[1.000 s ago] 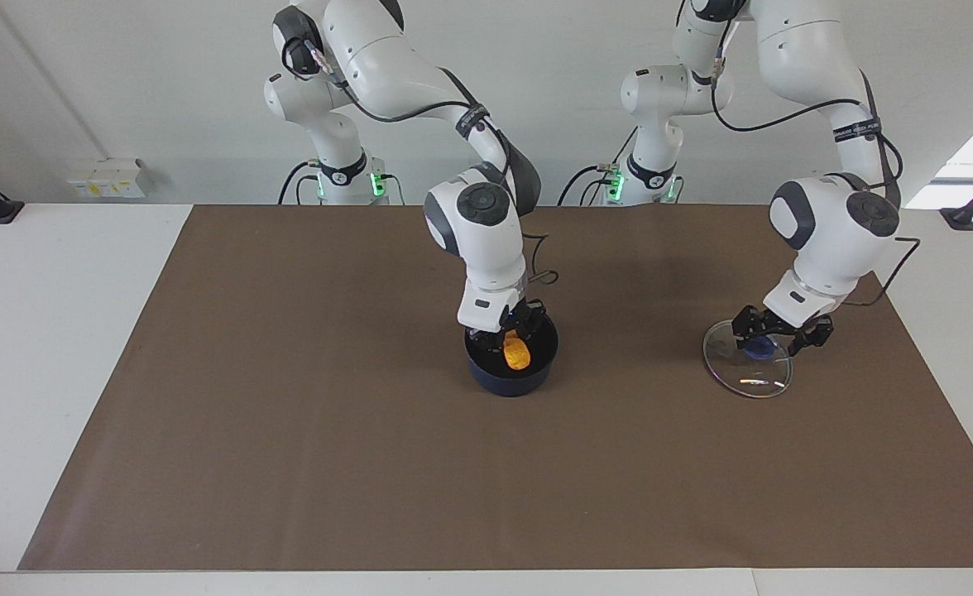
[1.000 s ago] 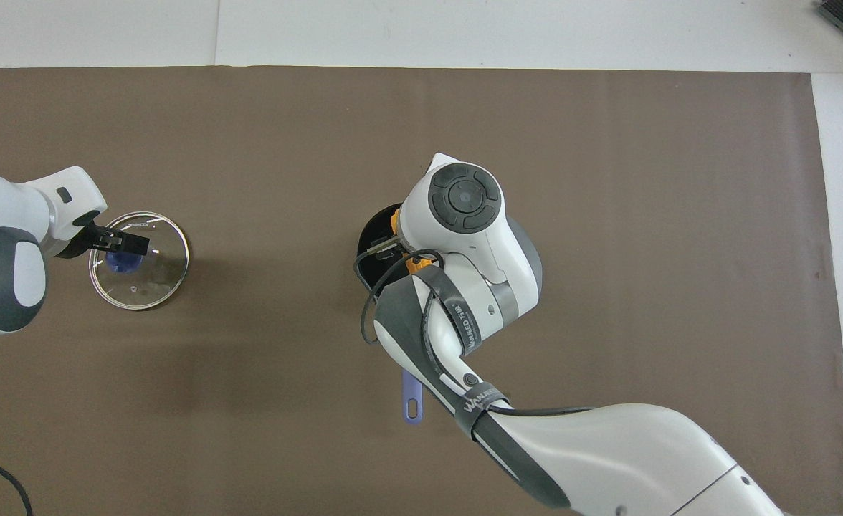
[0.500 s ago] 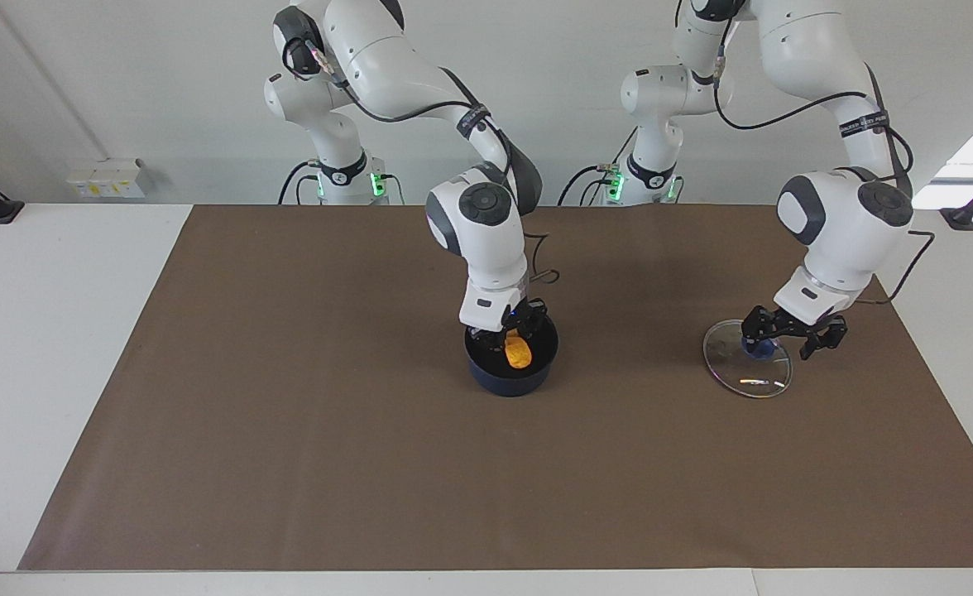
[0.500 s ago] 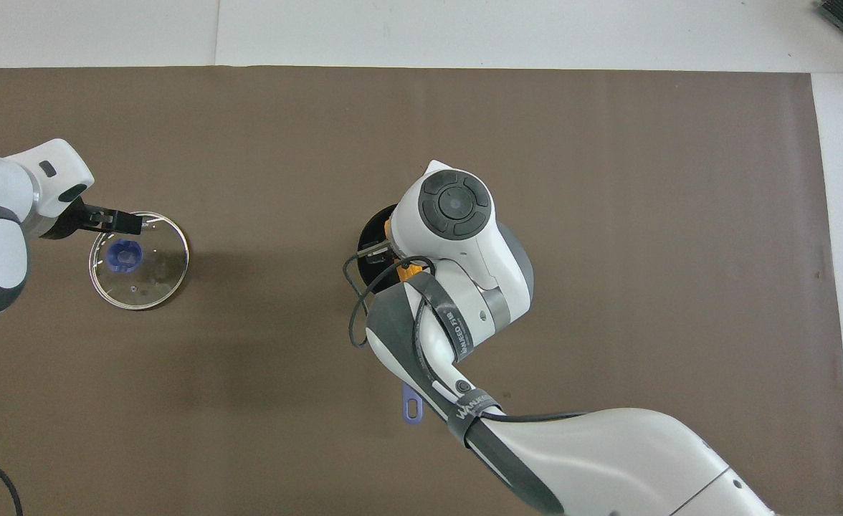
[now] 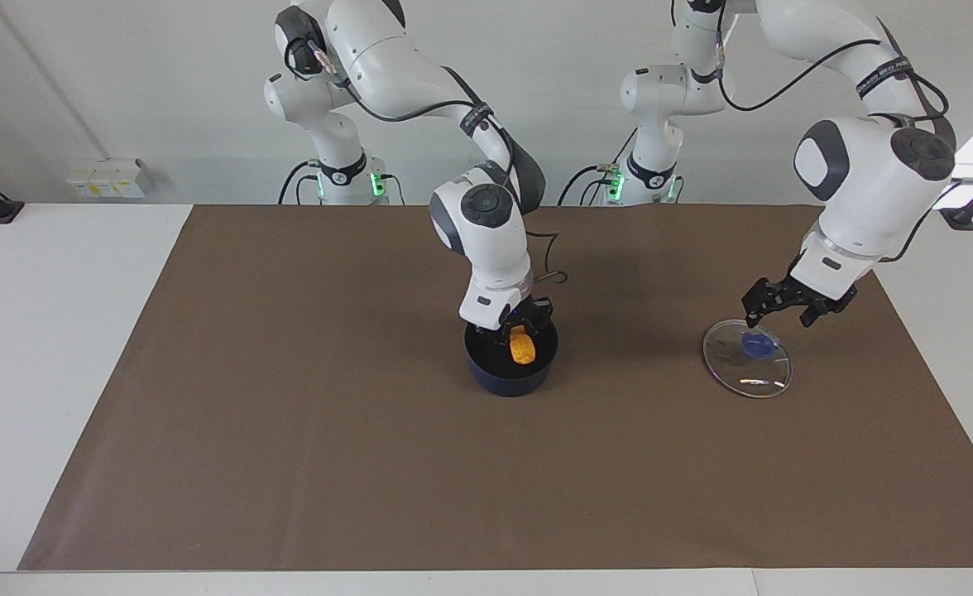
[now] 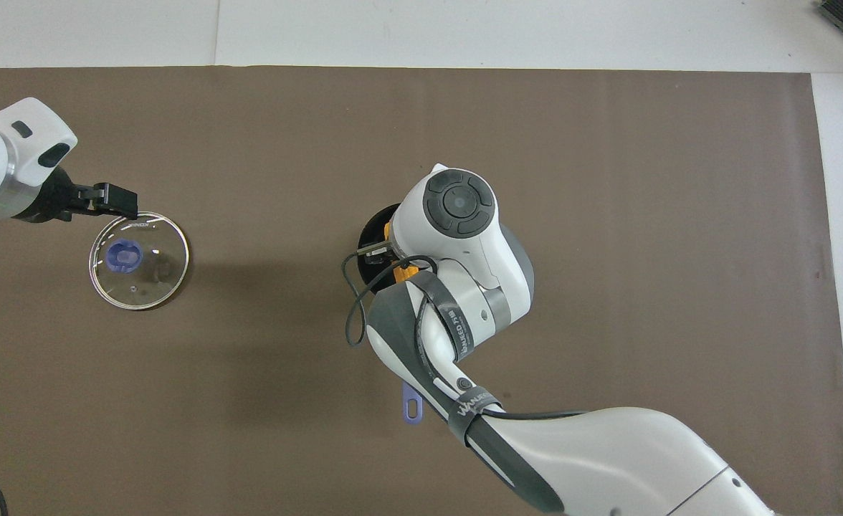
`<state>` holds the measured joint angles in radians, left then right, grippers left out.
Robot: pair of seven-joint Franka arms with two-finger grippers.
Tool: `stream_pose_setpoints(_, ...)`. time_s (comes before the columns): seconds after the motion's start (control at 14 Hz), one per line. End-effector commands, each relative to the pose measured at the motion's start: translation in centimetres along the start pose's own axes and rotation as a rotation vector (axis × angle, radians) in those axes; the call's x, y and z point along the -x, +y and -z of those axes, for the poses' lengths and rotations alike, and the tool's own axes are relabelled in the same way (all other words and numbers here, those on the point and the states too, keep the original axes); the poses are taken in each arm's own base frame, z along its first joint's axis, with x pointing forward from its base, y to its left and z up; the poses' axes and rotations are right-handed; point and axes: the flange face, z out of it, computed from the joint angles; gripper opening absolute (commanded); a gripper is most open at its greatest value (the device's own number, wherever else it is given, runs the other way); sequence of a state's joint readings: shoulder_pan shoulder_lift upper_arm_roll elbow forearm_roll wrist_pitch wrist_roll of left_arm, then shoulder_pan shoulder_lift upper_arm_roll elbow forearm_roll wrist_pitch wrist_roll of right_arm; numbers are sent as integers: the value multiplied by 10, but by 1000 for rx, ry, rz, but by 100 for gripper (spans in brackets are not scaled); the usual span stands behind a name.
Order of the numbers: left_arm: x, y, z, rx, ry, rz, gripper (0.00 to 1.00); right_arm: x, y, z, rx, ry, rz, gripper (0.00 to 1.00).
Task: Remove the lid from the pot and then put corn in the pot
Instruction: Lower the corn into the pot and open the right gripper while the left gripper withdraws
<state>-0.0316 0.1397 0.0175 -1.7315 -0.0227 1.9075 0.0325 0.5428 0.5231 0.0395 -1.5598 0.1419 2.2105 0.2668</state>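
Note:
The dark blue pot (image 5: 510,370) stands uncovered mid-mat, and its handle's end (image 6: 412,405) shows from under the right arm. My right gripper (image 5: 522,334) reaches down into the pot and is shut on the yellow-orange corn (image 5: 523,348), which hangs inside the rim. In the overhead view the arm covers most of the pot (image 6: 371,233). The glass lid (image 5: 747,364) with its blue knob (image 5: 756,346) lies flat on the mat toward the left arm's end of the table. My left gripper (image 5: 783,310) hovers open above the lid (image 6: 139,259), clear of the knob, holding nothing.
A brown mat (image 5: 304,430) covers most of the white table (image 5: 48,331). The right arm's cable loops over the mat beside the pot on the side nearer the robots.
My left gripper has risen off the lid's knob and drawn up and away, leaving the lid on the mat. The right gripper with the corn has stayed in the pot.

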Motion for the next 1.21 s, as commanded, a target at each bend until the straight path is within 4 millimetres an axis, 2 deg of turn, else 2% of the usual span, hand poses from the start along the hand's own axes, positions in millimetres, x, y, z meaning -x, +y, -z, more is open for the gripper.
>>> stream_pose_setpoints(0.0, 4, -5, 39, 8, -25, 23, 100, 1, 9, -4, -52, -6, -72, 35)
stream_pose_setpoints(0.29, 9, -10, 77, 24, -52, 48, 100, 2, 10, -5, -60, -8, -73, 38)
stream_pose_setpoints(0.43, 15, -13, 93, 31, -65, 55, 100, 2, 11, -5, -59, -9, -73, 45)
stream_pose_setpoints(0.57, 31, -11, 123, 27, -28, 55, 100, 2, 11, -5, -59, -9, -73, 55)
stream_pose_setpoints(0.79, 40, -11, 130, 21, -54, 66, 100, -1, 19, -4, -58, -6, -83, 66)
stream_pose_setpoints(0.86, 46, -9, 137, 19, -49, 58, 100, -2, 20, -5, -58, -7, -85, 67)
stream_pose_setpoints(1.14, 55, -9, 136, 22, -68, 55, 100, -8, 17, 8, -64, 8, -84, 68)
